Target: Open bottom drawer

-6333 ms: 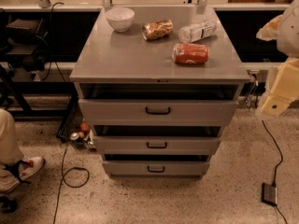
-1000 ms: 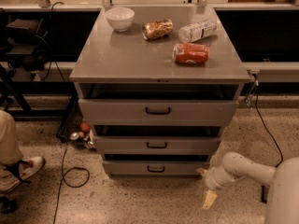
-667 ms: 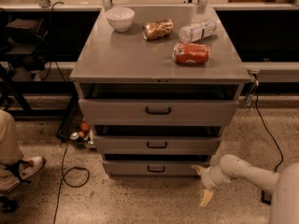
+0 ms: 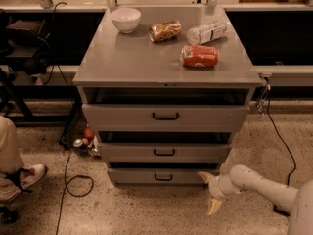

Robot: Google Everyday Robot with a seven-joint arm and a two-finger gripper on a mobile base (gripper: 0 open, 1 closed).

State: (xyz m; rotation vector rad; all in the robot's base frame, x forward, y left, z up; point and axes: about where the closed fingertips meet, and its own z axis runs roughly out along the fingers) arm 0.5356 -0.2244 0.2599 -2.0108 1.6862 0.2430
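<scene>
Camera view, 1 frame. You have the claw (image 4: 210,193) low at the front right of the cabinet, near the floor, with the white arm (image 4: 259,184) coming in from the lower right corner.

Claw state: released, 2 fingers spread apart and nothing between them. The upper finger (image 4: 204,176) points at the right end of the bottom drawer (image 4: 146,176); whether it touches cannot be told. The lower finger (image 4: 213,207) angles down at the speckled floor (image 4: 146,214).

The bottom drawer is the lowest of 3 grey fronts, under the middle drawer (image 4: 195,152) and the top drawer (image 4: 122,116). Its black bar handle (image 4: 163,177) sits at the panel's middle, well left of the claw.

On the bench (image 4: 132,62): 1 white bowl (image 4: 125,19), 1 brown can (image 4: 165,31), 1 plastic bottle (image 4: 207,32) and 1 red can (image 4: 199,56), the last 3 lying on their sides.
</scene>
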